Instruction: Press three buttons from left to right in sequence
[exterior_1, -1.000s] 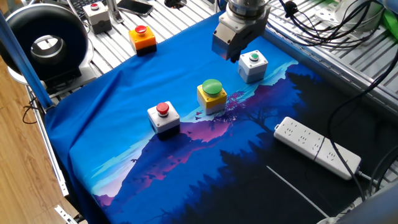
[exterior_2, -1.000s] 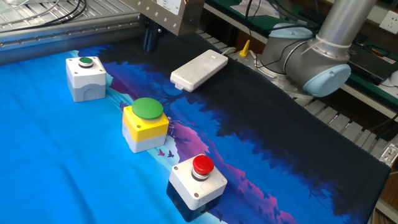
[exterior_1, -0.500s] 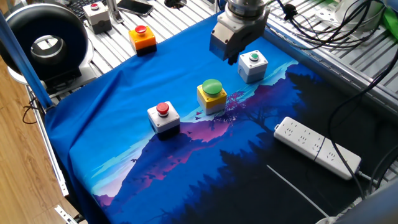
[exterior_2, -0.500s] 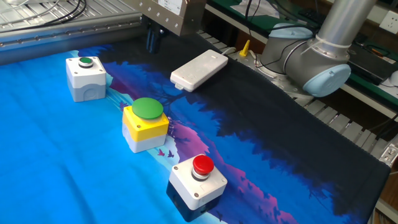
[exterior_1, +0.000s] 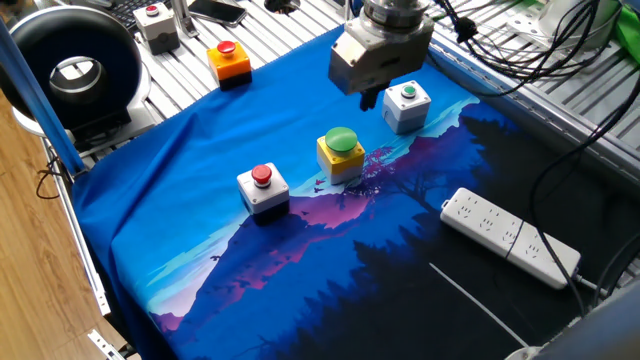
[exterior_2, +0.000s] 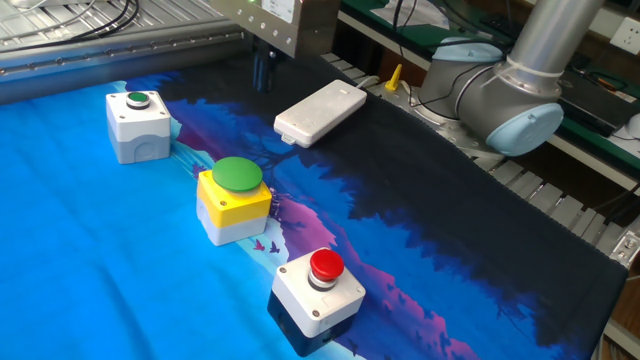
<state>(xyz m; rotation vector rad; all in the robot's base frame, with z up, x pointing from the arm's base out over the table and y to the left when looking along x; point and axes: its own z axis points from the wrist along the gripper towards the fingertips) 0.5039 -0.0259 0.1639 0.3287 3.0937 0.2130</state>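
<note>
One fixed view shows my end effector (exterior_1: 367, 98), finger state unclear, drifting left from the grey-white box (exterior_1: 406, 106) toward the yellow box (exterior_1: 341, 155) and white box (exterior_1: 263, 188) on the worktop (exterior_1: 180, 190), so I'm judging no press is begun.

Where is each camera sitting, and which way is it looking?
One fixed view: high up beyond the table's wooden-floor corner, looking down across the whole blue cloth; it shows the pincer with its wrist and cables.
The other fixed view: low and close at the cloth's opposite side, looking across the box row toward the arm's base; it shows the grey arm joint and the pincer's body.
Both show the red-button box, the yellow box, the green-button box and the power strip.
</note>
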